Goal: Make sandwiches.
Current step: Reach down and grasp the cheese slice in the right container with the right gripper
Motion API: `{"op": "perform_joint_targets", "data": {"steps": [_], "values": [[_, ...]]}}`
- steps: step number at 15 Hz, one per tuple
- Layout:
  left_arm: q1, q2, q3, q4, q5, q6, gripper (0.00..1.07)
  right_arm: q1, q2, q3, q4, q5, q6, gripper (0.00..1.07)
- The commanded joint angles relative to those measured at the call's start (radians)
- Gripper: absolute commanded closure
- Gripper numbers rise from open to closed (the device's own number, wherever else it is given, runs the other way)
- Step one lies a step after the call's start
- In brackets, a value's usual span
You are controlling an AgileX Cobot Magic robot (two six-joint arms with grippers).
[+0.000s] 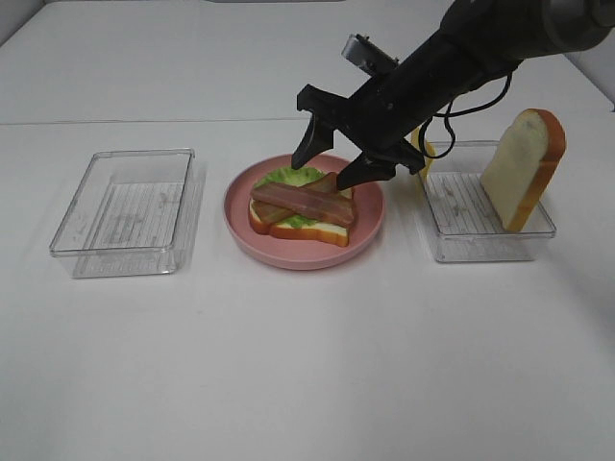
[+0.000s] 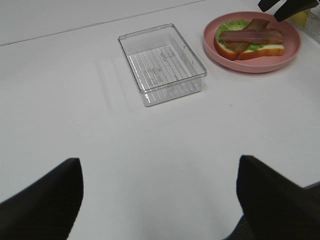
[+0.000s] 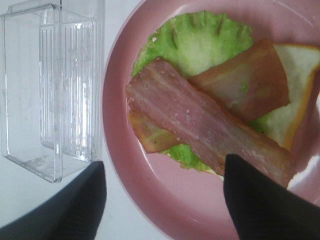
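Note:
On the pink plate [image 1: 288, 257] lies an open sandwich: a white bread slice [image 1: 322, 233], green lettuce [image 1: 293, 176], and two brown bacon strips crossed on top. My right gripper [image 1: 329, 165] is open and empty just above its far side. The right wrist view shows the bacon [image 3: 200, 120], lettuce [image 3: 200, 40] and bread [image 3: 295, 100] between my open fingers [image 3: 265, 200]. A second bread slice [image 1: 524, 168] leans in the right tray [image 1: 480, 252]. My left gripper [image 2: 157, 200] is open and empty over bare table.
An empty clear tray [image 1: 125, 211] stands left of the plate and also shows in the left wrist view [image 2: 162, 62]. A yellow cheese piece [image 1: 420, 144] peeks out behind my right arm at the right tray's far corner. The table's front is white and bare.

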Motion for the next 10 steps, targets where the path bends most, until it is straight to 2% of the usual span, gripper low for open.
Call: {"op": "perform_joint_targets", "data": {"steps": [1, 7, 10], "values": [[0.002, -0.023, 0.002, -0.006, -0.01, 0.0, 0.27, 0.001, -0.033, -0.004, -0.034, 0.03, -0.004, 0.4], [0.002, -0.023, 0.002, -0.006, -0.01, 0.0, 0.27, 0.0, -0.161, -0.008, -0.325, 0.071, 0.076, 0.4], [0.002, -0.023, 0.002, -0.006, -0.01, 0.0, 0.27, 0.0, -0.164, -0.087, -0.532, 0.158, 0.186, 0.38]]}}
